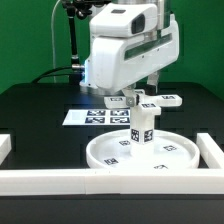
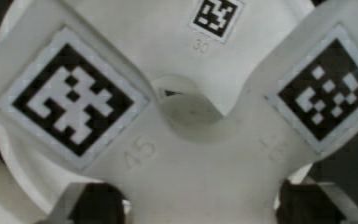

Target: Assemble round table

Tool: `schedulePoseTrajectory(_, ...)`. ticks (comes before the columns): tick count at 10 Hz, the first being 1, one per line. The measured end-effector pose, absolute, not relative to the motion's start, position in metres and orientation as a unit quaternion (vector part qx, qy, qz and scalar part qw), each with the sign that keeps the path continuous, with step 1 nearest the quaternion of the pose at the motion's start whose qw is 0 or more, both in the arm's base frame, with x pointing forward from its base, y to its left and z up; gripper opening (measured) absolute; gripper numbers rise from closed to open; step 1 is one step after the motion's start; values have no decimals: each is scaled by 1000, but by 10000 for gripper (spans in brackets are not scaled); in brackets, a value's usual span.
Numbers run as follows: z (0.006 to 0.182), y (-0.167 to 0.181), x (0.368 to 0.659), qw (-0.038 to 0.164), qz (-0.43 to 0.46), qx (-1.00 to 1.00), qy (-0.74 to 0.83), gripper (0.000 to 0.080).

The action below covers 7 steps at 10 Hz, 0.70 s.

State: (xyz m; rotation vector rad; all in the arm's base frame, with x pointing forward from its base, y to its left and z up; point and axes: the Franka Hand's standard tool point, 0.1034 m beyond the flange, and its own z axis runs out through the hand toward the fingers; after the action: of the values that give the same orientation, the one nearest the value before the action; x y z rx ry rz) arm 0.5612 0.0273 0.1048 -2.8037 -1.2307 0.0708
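The large rimmed round disc (image 1: 165, 158) lies flat at the front of the table. The short cylindrical leg (image 1: 141, 128) stands upright on its middle and carries square tags. The flat cross-shaped foot (image 1: 128, 101) lies level just on top of the leg. I cannot tell whether it is seated. My gripper (image 1: 141, 90) comes down from above and is shut on the middle of the foot. In the wrist view the foot (image 2: 190, 135) fills the picture, showing two tags and the notch between its arms. My gripper (image 2: 197, 208) has its dark fingers (image 2: 91, 202) pressed on both sides of the foot's middle.
The marker board (image 1: 88, 116) lies behind the disc toward the exterior view's left. Long white rail bars (image 1: 60, 181) run along the front and stand at both sides (image 1: 212, 150). The table top is black.
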Motion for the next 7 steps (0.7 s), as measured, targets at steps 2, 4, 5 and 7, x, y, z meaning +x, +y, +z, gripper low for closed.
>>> schedulePoseTrajectory(2,105,28,561,38,25,-945,-324,428)
schedulePoseTrajectory(4,105,28,561,40,25,-969,-242,428)
schedulePoseTrajectory(5,105,27,560,46,19,-981,-187,428)
schedulePoseTrajectory(7,105,26,559,60,1,-997,-56,428)
